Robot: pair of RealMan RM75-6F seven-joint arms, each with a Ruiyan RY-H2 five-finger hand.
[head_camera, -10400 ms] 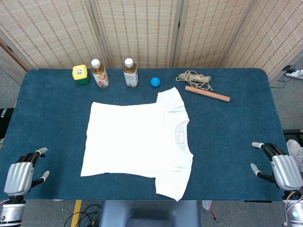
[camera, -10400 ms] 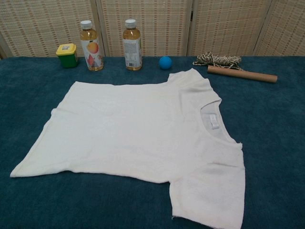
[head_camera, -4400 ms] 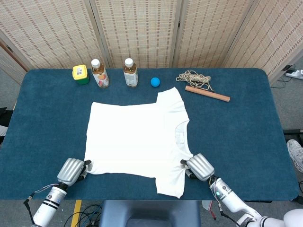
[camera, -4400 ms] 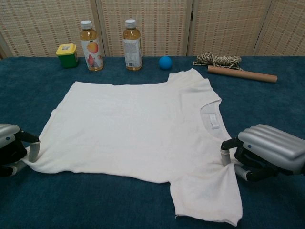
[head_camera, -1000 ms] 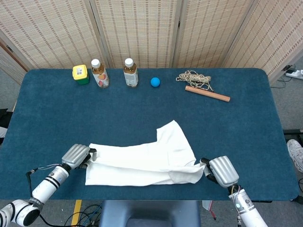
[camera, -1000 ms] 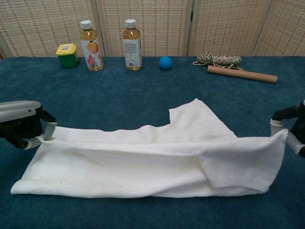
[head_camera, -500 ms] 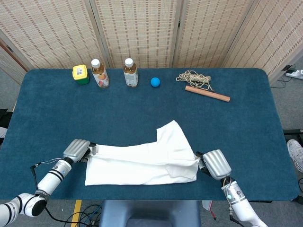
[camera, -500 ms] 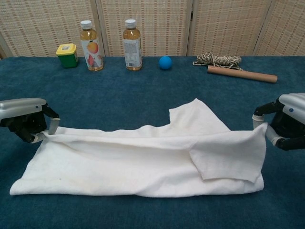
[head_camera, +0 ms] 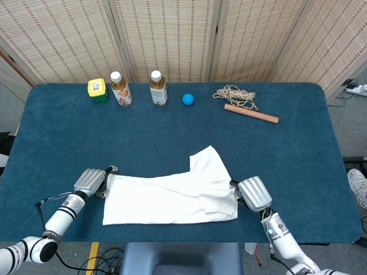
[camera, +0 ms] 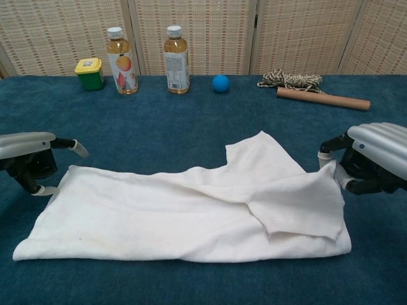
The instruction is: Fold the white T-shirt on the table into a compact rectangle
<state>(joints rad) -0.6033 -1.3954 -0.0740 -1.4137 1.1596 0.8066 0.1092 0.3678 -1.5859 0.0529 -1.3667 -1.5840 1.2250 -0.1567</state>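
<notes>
We see the white T-shirt (camera: 191, 216) lying folded lengthwise near the front edge of the blue table (head_camera: 298, 149), one sleeve jutting toward the far side. At its left end the left hand (camera: 28, 159) hangs with fingers apart, holding nothing. At its right end the right hand (camera: 372, 155) grips the cloth. Beyond the shirt stand two bottles (head_camera: 137, 87).
</notes>
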